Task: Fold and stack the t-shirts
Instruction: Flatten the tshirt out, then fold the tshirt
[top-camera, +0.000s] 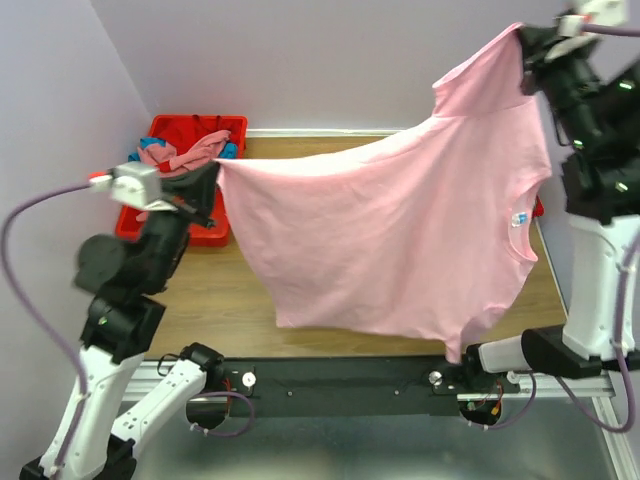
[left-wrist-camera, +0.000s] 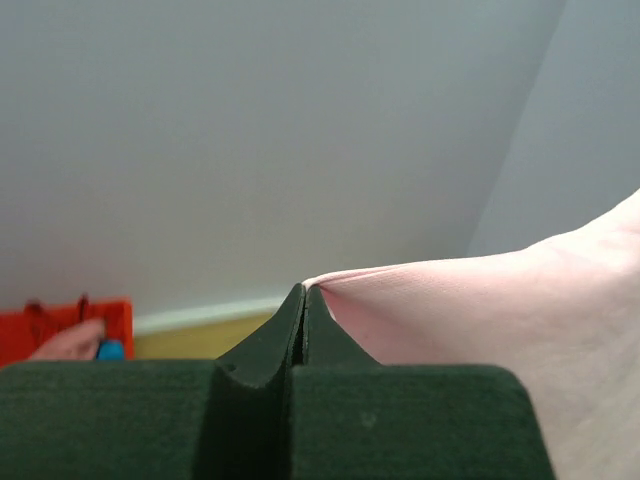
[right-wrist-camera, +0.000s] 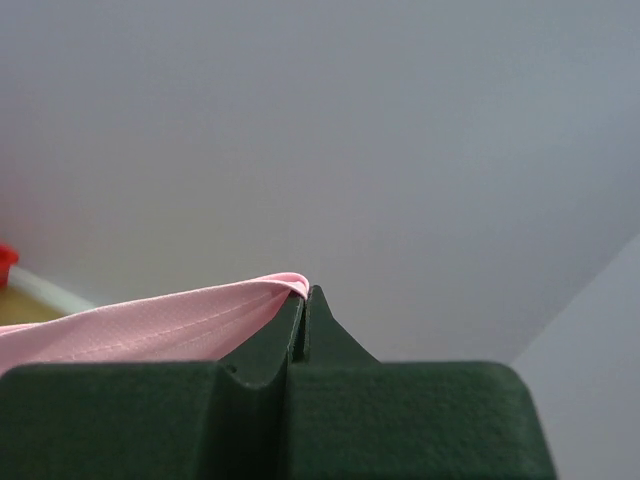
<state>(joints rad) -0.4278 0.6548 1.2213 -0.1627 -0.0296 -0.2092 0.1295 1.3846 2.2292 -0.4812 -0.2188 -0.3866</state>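
Black fingers (left-wrist-camera: 270, 345) are clamped on the pink t-shirt (top-camera: 400, 230) at both ends. It is held above the table (top-camera: 200, 300), stretched from the left gripper (top-camera: 212, 172) at mid left up to the right gripper (top-camera: 524, 40) at upper right.

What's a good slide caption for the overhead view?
Left end effector and right end effector hold a pink t-shirt spread above the table, red bin behind.
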